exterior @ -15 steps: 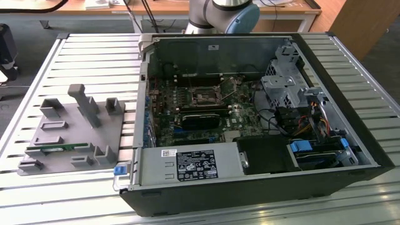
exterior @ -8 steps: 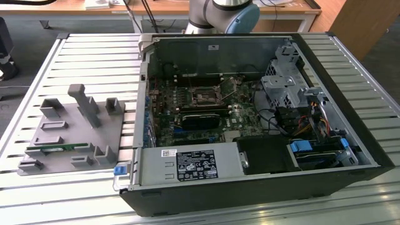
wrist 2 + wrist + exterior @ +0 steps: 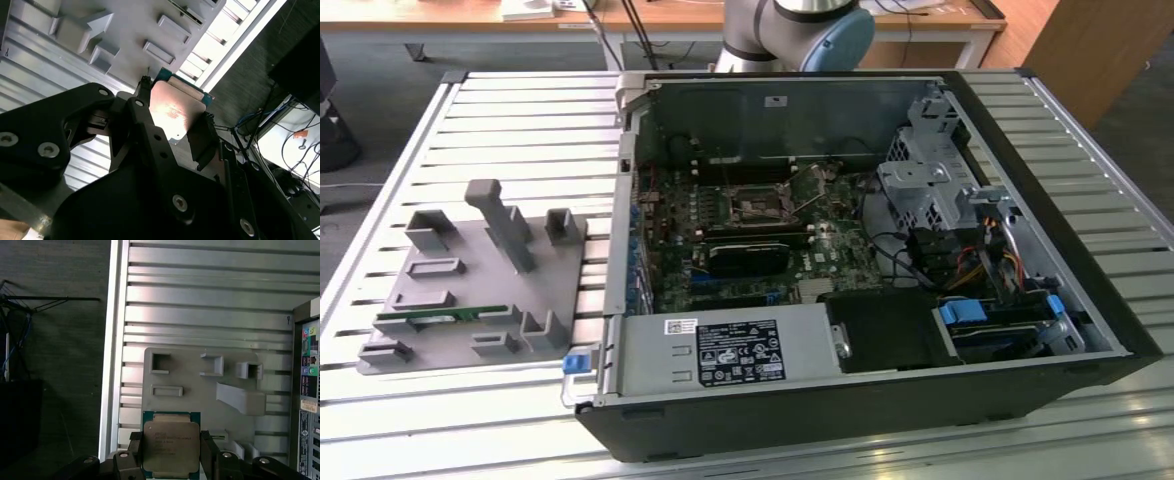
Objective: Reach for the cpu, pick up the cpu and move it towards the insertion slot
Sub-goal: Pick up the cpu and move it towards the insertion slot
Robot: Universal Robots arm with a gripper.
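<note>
My gripper [image 3: 171,462] is clamped on the cpu [image 3: 170,445], one black finger [image 3: 134,456] against each of two opposite edges. In the first wrist view I look down on the chip's grey metal lid and its green rim. Beneath it lies the grey holder tray [image 3: 190,375] with its square and oblong pockets, and the chip hangs clear of that tray, over the tray's edge. The computer case's [image 3: 307,390] port panel runs along one side of that picture, so the chip is outside the case.

The second wrist view comes in from the side. There the lid catches a warm glare, a strip of green board shows along the far edge, and my linkages fill the foreground, with the tray's raised blocks behind.

The exterior view takes in what my wrist cameras miss: the open case with the insertion slot [image 3: 758,205], a shiny frame round a dark centre, on the board inside. The labelled power supply [image 3: 720,350] is in the case's near corner. The tray sits toward the exterior view's left, with a green memory stick [image 3: 447,317] in one holder. My arm's base [image 3: 794,30] stands behind the case.

Everything rests on a table [image 3: 520,120] of ribbed aluminium slats. Around it is dark floor, loose cables and wooden desks.
</note>
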